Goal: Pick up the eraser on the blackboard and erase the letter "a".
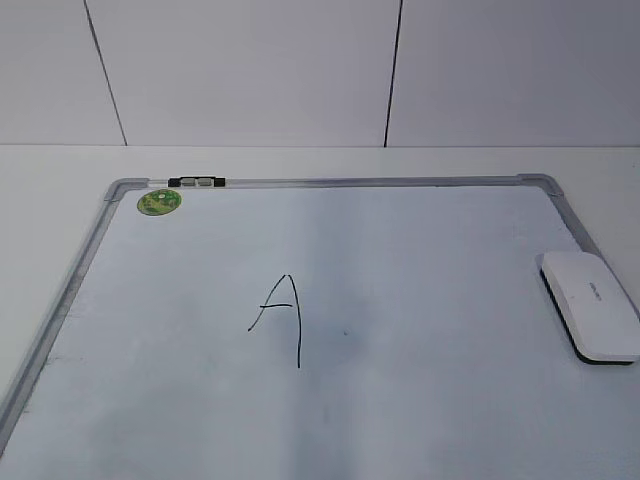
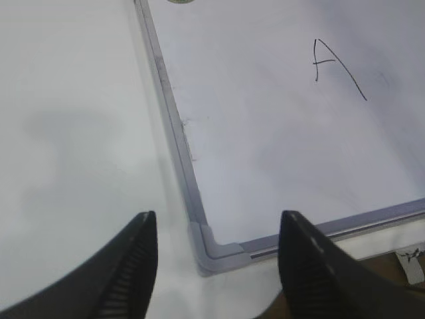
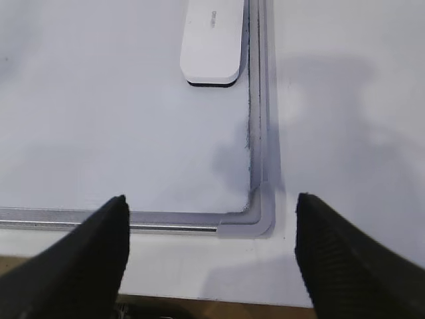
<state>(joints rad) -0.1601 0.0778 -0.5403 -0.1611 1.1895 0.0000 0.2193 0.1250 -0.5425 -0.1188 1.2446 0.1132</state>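
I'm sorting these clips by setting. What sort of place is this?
Probably a lab or test bench, not a classroom: a whiteboard lies flat on a plain white table against bare white wall panels, with an eraser and a handwritten letter.

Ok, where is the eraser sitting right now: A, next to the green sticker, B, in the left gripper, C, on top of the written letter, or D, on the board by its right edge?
D: the eraser lies flat on the whiteboard against its right frame, well clear of the handwritten letter, and neither gripper touches it.
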